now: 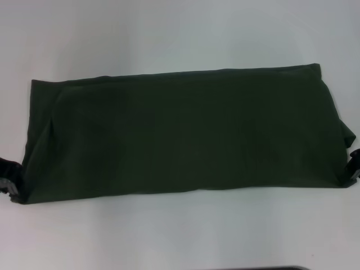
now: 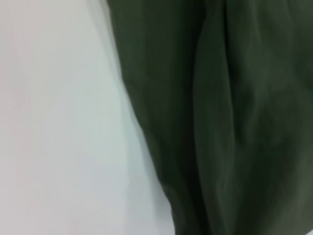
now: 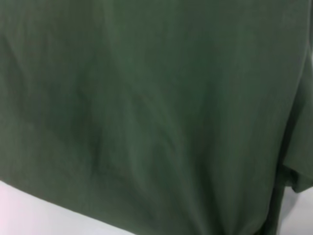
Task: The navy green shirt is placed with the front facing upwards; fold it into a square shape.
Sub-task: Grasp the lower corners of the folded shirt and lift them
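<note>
Lying flat on the white surface [image 1: 180, 236]: navy green shirt [image 1: 180, 132], folded lengthwise; my left end effector [image 1: 11, 179] and right end effector [image 1: 354, 166] grip its ends, both closed; uneven lifting risks skewing the fold.

Plain white flat bench [image 1: 169, 236] carries everything. Directly on it: large dark olive-green cotton shirt [image 1: 185, 132], folded into a long wide rectangle w/ plain side up, lying flat across the middle, a few soft creases near both ends. Bare bench shows all round it.
</note>
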Robot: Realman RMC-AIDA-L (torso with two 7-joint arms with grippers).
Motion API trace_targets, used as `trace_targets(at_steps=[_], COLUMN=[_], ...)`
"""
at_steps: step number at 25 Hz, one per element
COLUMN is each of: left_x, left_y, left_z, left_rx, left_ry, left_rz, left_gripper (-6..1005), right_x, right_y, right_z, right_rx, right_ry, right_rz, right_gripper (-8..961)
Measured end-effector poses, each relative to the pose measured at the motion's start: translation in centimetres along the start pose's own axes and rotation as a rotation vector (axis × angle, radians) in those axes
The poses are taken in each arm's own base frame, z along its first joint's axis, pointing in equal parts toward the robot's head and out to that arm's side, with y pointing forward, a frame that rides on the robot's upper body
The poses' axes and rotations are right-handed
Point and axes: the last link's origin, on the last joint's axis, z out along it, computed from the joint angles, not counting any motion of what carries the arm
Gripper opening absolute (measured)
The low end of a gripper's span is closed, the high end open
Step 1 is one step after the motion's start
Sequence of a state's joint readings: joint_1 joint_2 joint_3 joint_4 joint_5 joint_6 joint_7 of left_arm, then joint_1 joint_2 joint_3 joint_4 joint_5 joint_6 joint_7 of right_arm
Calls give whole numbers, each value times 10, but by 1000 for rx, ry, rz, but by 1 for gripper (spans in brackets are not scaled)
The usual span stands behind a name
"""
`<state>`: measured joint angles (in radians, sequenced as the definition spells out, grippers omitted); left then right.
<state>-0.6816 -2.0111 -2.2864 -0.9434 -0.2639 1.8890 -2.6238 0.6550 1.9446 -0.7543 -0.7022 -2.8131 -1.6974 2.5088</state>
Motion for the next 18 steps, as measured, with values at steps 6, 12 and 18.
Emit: trace_targets(at_steps=[6, 12, 18], left_x=[-2, -3, 1], left_y=[-7, -15, -15], left_z=[-2, -2, -2], left_rx=[54, 93, 105], left_ry=[-21, -15, 0], left_rz=[-14, -40, -43], left_gripper=[3, 3, 2], right_x=[-1, 0, 2], right_y=[-2, -3, -1], right_z=[-2, -2, 1], right_rx=[8, 10, 1], right_ry=[-8, -5, 5], right_rz=[6, 8, 1], right_gripper=[43, 48, 53])
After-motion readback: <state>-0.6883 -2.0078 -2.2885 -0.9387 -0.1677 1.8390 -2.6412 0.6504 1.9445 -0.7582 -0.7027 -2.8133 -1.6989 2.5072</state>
